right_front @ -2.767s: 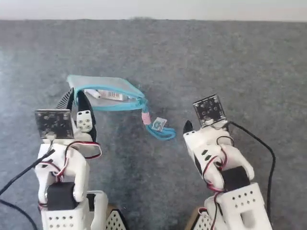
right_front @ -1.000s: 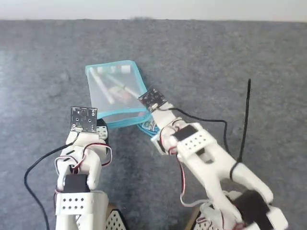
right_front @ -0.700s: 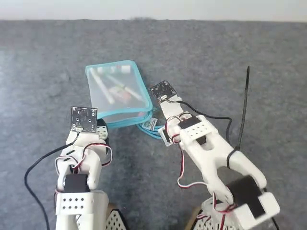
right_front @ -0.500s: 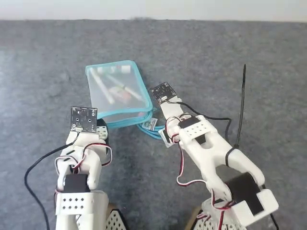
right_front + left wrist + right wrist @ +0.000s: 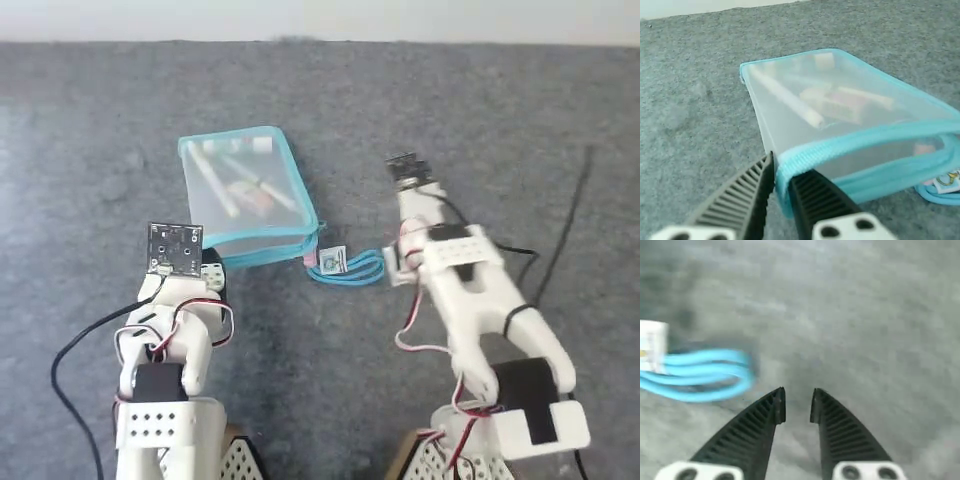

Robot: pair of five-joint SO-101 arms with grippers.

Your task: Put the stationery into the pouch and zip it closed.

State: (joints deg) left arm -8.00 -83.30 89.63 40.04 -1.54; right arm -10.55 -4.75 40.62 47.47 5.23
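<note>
The pouch (image 5: 840,115), with stationery (image 5: 790,97) seen inside, is pinched at its teal zipper edge (image 5: 850,137) by the left pincer (image 5: 781,172), closed tight on it. The right pincer (image 5: 797,405) is held barely parted, with nothing gripped. The blue strap (image 5: 705,375) lies just beside its tips.

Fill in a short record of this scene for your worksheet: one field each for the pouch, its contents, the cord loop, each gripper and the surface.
pouch: translucent with teal edging, lying flat, its mouth still open
stationery: pens and small items, inside the pouch
cord loop: blue, with a small tag, lying on the mat beside the pouch's corner
left gripper: shut on the pouch's teal edge
right gripper: slightly open, empty, over the mat next to the cord loop
mat: grey, felt-like
</note>
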